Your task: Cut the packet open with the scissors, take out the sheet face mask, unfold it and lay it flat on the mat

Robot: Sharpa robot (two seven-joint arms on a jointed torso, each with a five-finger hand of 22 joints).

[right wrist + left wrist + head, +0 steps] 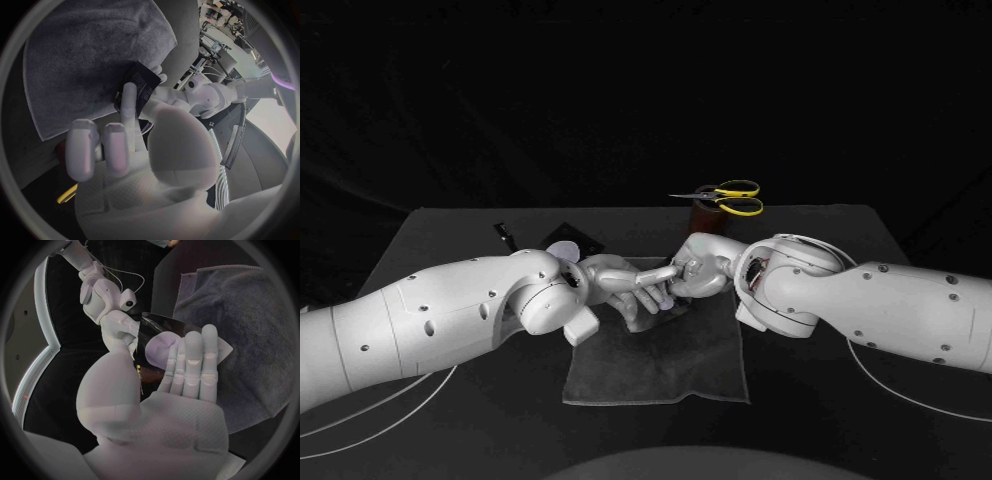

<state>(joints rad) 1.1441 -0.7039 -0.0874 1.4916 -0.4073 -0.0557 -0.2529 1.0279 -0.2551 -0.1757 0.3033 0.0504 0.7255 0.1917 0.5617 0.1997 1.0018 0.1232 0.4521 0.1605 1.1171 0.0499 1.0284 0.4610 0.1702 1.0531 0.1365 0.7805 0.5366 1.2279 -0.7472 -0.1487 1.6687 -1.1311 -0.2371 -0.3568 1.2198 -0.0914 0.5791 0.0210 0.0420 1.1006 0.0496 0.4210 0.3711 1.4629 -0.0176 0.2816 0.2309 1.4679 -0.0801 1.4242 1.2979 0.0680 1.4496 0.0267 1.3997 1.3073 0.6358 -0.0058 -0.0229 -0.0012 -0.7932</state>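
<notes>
My two hands meet over the far part of the grey mat. Between them is the dark glossy packet, its printed face seen in the right wrist view. My left hand lays its straight fingers flat against the packet's back. My right hand grips the packet's other end, one finger stretched along it and the others curled. A pale patch lies on the packet's face; I cannot tell whether it is the mask or a fingertip. The yellow-handled scissors stand behind, apart from both hands.
The scissors sit in a dark red holder at the table's back edge. A dark flat object and a small dark item lie on the table at the back left. The near half of the mat is bare.
</notes>
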